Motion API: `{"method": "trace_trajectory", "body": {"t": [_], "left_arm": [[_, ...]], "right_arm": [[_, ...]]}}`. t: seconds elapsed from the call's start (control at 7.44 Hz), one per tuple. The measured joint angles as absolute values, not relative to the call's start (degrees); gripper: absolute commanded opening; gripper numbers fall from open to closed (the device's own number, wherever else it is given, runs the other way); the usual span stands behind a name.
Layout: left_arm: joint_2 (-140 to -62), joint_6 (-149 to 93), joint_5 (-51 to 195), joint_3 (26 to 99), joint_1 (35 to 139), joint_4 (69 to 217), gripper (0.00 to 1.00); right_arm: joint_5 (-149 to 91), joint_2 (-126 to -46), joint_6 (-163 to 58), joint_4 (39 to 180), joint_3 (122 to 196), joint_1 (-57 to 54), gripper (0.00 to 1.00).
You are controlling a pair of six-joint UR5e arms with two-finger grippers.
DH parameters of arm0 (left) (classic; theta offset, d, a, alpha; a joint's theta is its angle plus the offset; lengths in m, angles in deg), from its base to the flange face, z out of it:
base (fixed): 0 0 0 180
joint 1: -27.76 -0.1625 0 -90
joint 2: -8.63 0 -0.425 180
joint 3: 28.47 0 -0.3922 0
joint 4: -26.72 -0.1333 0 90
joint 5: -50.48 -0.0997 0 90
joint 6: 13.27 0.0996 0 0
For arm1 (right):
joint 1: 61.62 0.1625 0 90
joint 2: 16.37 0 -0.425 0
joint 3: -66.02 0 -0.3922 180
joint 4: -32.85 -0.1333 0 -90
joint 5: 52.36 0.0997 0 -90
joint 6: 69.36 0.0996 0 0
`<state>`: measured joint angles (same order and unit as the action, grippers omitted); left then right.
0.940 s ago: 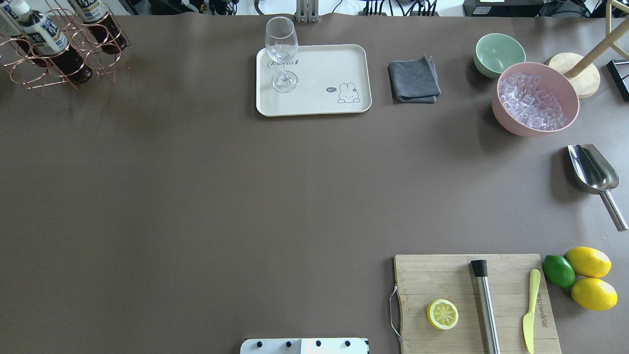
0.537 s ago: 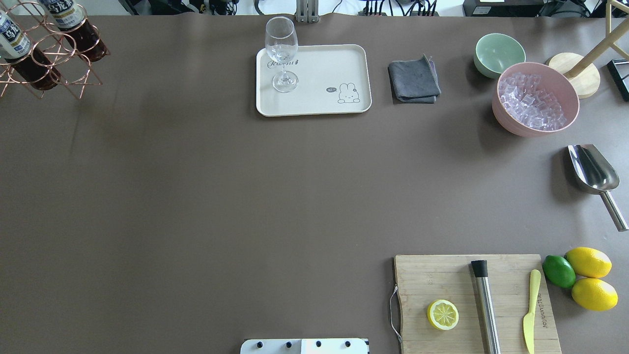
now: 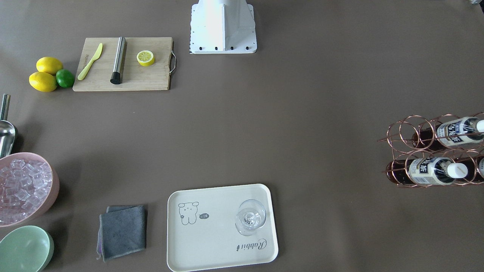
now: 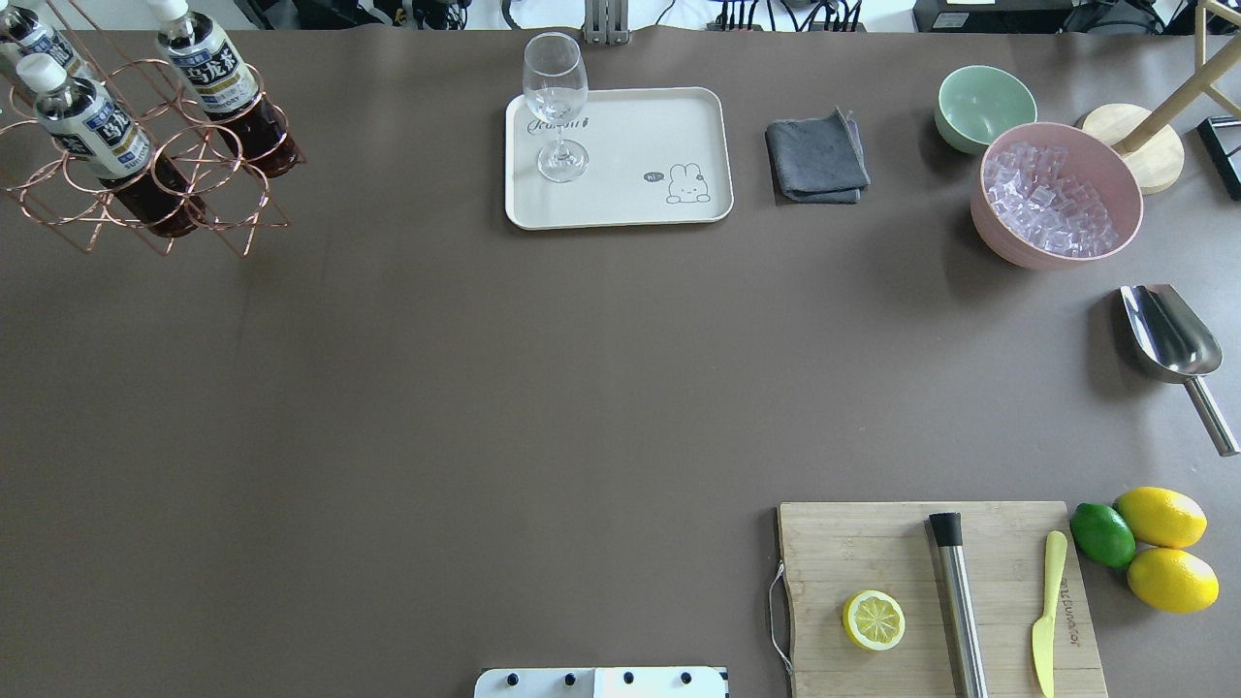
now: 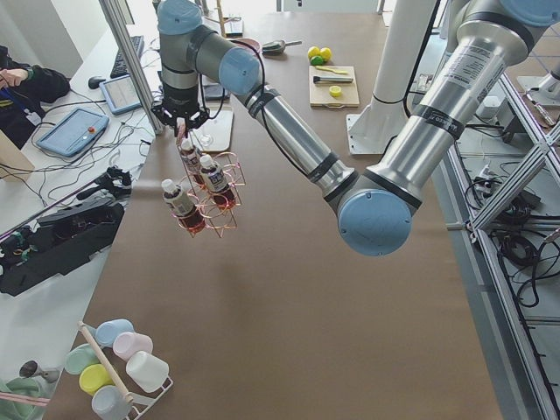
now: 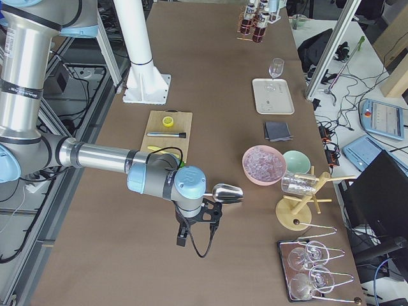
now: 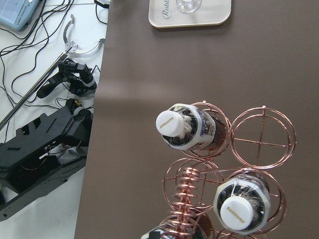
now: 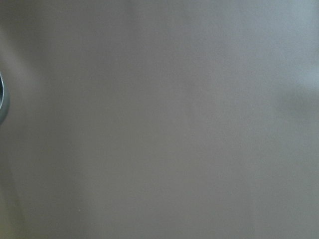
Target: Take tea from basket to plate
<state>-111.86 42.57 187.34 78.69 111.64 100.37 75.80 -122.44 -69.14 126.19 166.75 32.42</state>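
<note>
My left gripper (image 5: 181, 119) hung at the top of the basket (image 7: 263, 143), tea (image 4: 94, 124) inside; it pinched the handle, and my right gripper (image 6: 195, 223) was open and pinched nothing.

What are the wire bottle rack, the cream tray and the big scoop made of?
Wire rack: thin metal wire, by its shiny copper-coloured gleam. Tray: probably matte plastic or bamboo fibre; smooth, moulded rim, no glare. Scoop: likely polished steel, since it mirrors light.
</note>
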Motion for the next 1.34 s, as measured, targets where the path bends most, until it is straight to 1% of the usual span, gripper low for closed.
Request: {"method": "trace_trajectory", "body": {"t": [0.4, 0.81, 1.07, 1.21, 1.34], "left_arm": [[-110.9, 31.8, 187.3, 85.6, 107.9, 99.2, 0.00], [-107.0, 17.7, 187.2, 92.1, 104.5, 98.7, 0.00], [-107.0, 7.7, 186.8, 95.4, 98.8, 100.1, 0.00], [-108.2, 3.5, 185.7, 96.0, 94.4, 102.1, 0.00], [-111.1, -0.4, 184.0, 95.9, 89.3, 103.7, 0.00]], "right_arm": [[75.8, -122.6, -69.1, 126.2, 166.7, 32.3, 1.00], [76.4, -123.2, -69.2, 125.9, 166.7, 32.3, 1.00], [76.4, -123.1, -69.1, 125.8, 166.2, 32.1, 1.00], [76.3, -123.0, -69.1, 125.8, 166.0, 31.9, 1.00], [76.3, -122.9, -69.1, 125.8, 165.8, 31.8, 1.00]]}}
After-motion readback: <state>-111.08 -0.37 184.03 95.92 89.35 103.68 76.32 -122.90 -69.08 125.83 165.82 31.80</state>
